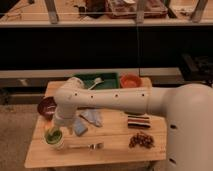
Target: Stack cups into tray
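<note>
Near table's front-left edge, claw (pixel 54 132) over green cup (pixel 54 138), tray (pixel 111 79) behind

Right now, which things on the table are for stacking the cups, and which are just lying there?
For the job: green cup with the gripper right over it; green tray.

Just lying about: maroon bowl, orange bowl, fork, blue packets, striped bar, brown snacks.

pincer (pixel 53 131) over front-left cup (pixel 54 138), tray (pixel 111 80) behind
</note>
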You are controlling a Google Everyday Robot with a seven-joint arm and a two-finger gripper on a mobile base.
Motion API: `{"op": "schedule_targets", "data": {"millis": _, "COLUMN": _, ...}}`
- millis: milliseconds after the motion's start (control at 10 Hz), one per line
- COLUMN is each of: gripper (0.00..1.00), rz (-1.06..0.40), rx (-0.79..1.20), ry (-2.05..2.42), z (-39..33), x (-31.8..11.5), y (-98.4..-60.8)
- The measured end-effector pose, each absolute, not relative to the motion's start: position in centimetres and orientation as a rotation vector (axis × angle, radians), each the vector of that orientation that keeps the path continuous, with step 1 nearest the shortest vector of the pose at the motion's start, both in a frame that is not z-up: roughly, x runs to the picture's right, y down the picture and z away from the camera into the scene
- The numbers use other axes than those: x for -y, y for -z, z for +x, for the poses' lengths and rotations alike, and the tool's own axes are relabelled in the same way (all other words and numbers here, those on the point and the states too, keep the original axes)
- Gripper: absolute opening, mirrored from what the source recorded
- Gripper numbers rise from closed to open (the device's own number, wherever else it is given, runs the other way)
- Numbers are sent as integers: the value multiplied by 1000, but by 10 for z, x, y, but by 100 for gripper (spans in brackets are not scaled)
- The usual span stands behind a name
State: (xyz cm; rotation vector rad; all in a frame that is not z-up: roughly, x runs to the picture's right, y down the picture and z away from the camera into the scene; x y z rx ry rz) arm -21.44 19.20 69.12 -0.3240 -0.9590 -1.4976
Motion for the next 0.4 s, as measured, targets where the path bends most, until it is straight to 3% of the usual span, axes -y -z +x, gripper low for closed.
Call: {"op": "schedule_targets", "data": {"millis": 400, "gripper": 59, "rz": -360, "rx": 960, "ry": 1493, "z": -213, "x": -205, "y": -711}}
